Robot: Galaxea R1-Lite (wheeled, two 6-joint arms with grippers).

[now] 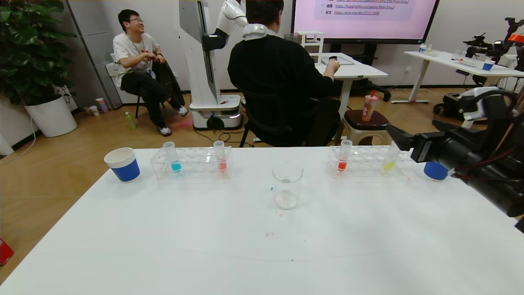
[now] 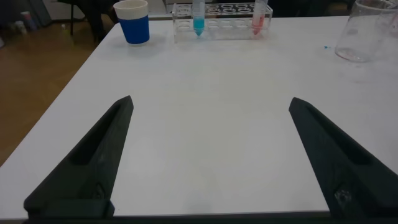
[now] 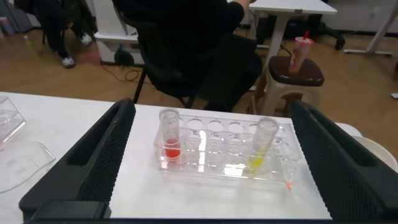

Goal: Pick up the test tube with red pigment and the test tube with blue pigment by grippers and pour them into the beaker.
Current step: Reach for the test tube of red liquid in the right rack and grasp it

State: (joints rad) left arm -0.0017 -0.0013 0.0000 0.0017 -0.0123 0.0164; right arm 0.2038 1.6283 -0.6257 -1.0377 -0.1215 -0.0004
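room: white table (image 1: 204,246), lab with people behind
blue tube: test tube with blue pigment (image 1: 172,157), left rack, upper left
beaker: beaker (image 1: 287,186), centre
red tube: test tube with red pigment (image 1: 344,155), right rack; light, slick, I'd grip upper wall
left gripper (image 2: 208,162): wide open, empty
right gripper (image 3: 211,155): wide open, empty, facing red tube

Robotics lab office: presentation screen (image 1: 364,18); white desks (image 1: 462,63); another robot (image 1: 208,61)
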